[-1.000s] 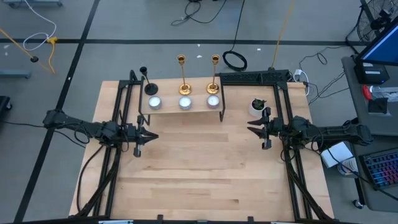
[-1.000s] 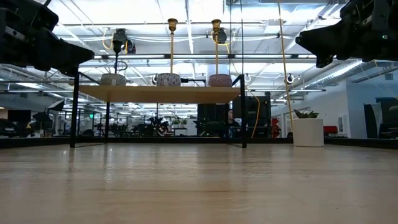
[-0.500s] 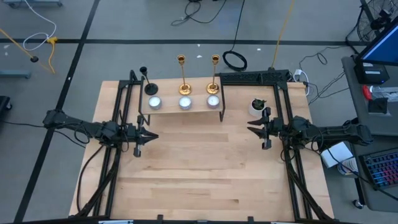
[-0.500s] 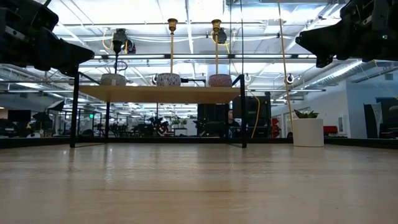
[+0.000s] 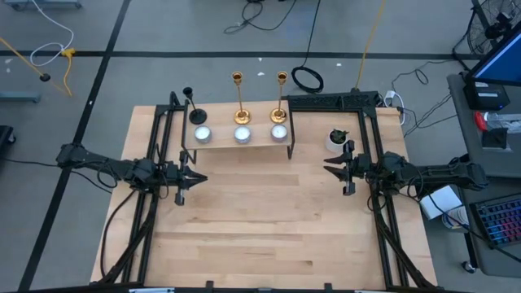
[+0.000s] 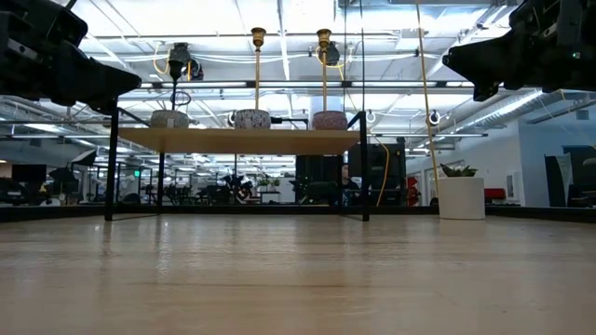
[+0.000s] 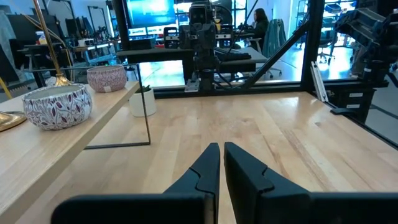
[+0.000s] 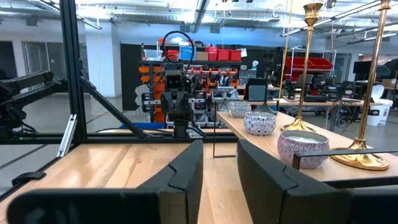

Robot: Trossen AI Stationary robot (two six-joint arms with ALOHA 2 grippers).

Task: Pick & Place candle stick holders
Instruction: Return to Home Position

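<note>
Three candle stick holders stand in a row along the back of a low wooden shelf [image 5: 220, 146] on black metal legs, at the far edge of the worktop [image 5: 260, 228]. The middle gold candle stick holder [image 5: 239, 98] and the end gold candle stick holder [image 5: 280, 98] are tall and thin. Each has a polished brass-coloured stem, a flared round foot and a small cup on top. The black candle stick holder [image 5: 193, 107] at the other end is shorter and matte, with a round base and a dark cup.

In front of each holder sits a patterned candle bowl: the first candle [image 5: 202, 134], the second candle [image 5: 242, 134] and the third candle [image 5: 279, 132]. A small potted plant [image 5: 337, 137] in a white pot stands on the worktop just beside the shelf.

The left gripper [image 5: 198, 177] hovers over the worktop's left part, its fingers [image 7: 208, 165] almost touching and holding nothing. The right gripper [image 5: 328, 170] hovers opposite, its fingers [image 8: 186, 168] parted by a moderate gap and empty.

A blue monitor [image 7: 149, 9] glows in the room behind, its text too small to read.
</note>
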